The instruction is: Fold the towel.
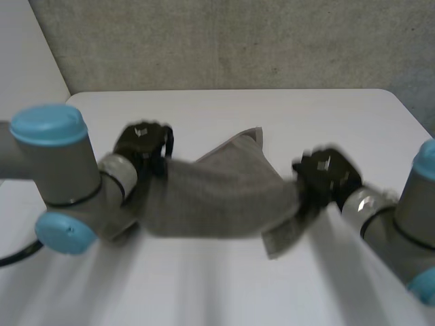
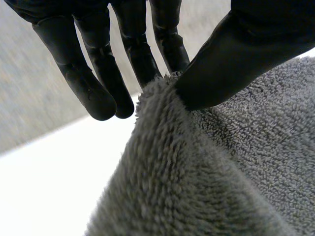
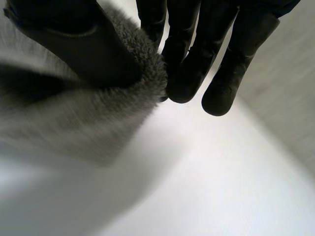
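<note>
A grey towel point(image 1: 217, 193) hangs stretched between my two hands above the white table point(image 1: 224, 115). One corner of it points toward the far side and a flap droops near the right hand. My left hand point(image 1: 143, 146) holds the towel's left end. In the left wrist view its thumb point(image 2: 231, 64) pinches the towel's edge point(image 2: 197, 167) against the fingers point(image 2: 142, 54). My right hand point(image 1: 327, 178) holds the right end. There the thumb point(image 3: 83, 49) presses the towel's edge point(image 3: 98, 113) against the fingers point(image 3: 182, 59).
A grey wall point(image 1: 231, 41) rises behind the table's far edge. White tabletop lies beneath and around the towel.
</note>
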Available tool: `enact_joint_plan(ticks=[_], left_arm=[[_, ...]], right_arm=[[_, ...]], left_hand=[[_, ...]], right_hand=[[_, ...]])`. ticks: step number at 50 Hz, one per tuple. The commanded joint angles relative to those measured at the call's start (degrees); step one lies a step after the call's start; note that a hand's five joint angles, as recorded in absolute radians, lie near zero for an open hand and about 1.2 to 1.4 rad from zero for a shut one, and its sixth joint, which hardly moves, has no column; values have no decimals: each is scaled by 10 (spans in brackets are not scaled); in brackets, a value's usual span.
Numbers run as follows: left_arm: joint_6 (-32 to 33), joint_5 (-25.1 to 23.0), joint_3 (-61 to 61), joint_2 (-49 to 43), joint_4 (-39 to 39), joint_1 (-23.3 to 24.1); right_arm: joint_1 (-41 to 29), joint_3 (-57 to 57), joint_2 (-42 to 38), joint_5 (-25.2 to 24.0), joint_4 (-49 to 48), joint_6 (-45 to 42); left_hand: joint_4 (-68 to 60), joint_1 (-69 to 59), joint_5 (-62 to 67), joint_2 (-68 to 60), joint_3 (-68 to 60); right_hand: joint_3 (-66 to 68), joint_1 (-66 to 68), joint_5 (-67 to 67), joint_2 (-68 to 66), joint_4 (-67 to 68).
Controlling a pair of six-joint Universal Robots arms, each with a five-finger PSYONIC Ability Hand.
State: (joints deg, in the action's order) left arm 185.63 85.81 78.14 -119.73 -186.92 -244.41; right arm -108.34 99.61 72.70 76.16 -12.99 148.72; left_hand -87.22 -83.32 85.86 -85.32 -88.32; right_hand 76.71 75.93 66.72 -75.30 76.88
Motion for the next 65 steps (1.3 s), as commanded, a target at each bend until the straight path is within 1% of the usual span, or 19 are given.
enact_joint_plan(ticks=[1, 5, 12, 14, 16, 19, 24, 32, 37, 43, 48, 49, 51, 52, 57, 61, 63, 64, 65], left_arm=[[-7, -1, -93, 53, -35, -19], [-16, 1, -95, 120, -124, -17], [-38, -6, -46, 187, -149, -20], [-41, -6, -28, 197, -145, -20], [-39, -8, 15, 207, -126, -20], [-38, -8, 33, 211, -112, -20], [-38, -12, 102, 241, -50, -24], [-45, -13, 119, 318, -26, -34], [-53, -24, 90, 328, -5, -33], [-62, -27, 67, 262, 8, -41], [-54, -24, 32, 110, 9, -41], [-54, -24, 32, 109, 9, -41], [-42, -24, 5, 24, 8, -44], [-42, -24, 5, 24, 8, -44], [34, -17, -56, -93, 6, -64], [73, -8, -88, -113, 5, -71], [95, -3, -103, -108, 3, -75], [95, -3, -103, -108, 3, -75], [100, -1, -107, -101, -1, -75]], right_arm=[[-6, -80, 61, 5, -154, 48], [-6, -99, 104, 10, -232, 93], [-6, -112, 111, 0, -161, 97], [-6, -115, 110, -3, -128, 96], [-6, -126, 105, -9, -47, 91], [-5, -130, 104, -15, -4, 83], [2, -128, 114, -26, 119, 18], [-1, -150, 206, -22, 134, 0], [1, -176, 205, -21, 139, 9], [-8, -192, 125, -21, 139, 17], [-30, -226, 11, -24, 160, 12], [-30, -226, 10, -24, 160, 12], [-32, -241, -51, -27, 170, 12], [-32, -241, -51, -27, 170, 12], [-35, -266, -134, -22, 169, 11], [-41, -274, -147, -20, 167, 10], [-41, -276, -146, -19, 166, 12], [-41, -276, -146, -19, 166, 12], [-41, -277, -145, -19, 165, 12]], left_hand=[[72, 33, -159, 53, 83], [72, 33, -159, 53, 83], [72, 33, -159, 53, 83], [72, 33, -159, 53, 83], [72, 33, -159, 53, 83], [72, 33, -159, 53, 83], [72, 33, -159, 53, 83], [72, 33, -159, 53, 83], [72, 33, -159, 53, 83], [72, 33, -159, 53, 83], [72, 33, -159, 53, 83], [72, 33, -159, 53, 83], [72, 33, -159, 53, 83], [72, 33, -159, 53, 83], [72, 33, -159, 53, 83], [72, 33, -159, 53, 83], [171, 132, -257, 152, 182], [171, 132, -258, 152, 182], [281, 242, -367, 262, 292]], right_hand=[[33, 41, 33, -47, 31], [33, 41, 33, -47, 31], [33, 41, 33, -47, 31], [33, 41, 33, -47, 31], [33, 41, 33, -47, 31], [33, 41, 33, -47, 31], [33, 41, 33, -47, 31], [33, 41, 33, -47, 31], [33, 41, 33, -47, 31], [33, 41, 33, -47, 31], [33, 41, 33, -47, 31], [33, 41, 33, -47, 31], [33, 41, 33, -47, 31], [33, 41, 33, -47, 31], [33, 41, 33, -47, 31], [33, 41, 33, -47, 31], [33, 41, 33, -47, 31], [33, 41, 33, -47, 31], [33, 41, 33, -47, 31]])
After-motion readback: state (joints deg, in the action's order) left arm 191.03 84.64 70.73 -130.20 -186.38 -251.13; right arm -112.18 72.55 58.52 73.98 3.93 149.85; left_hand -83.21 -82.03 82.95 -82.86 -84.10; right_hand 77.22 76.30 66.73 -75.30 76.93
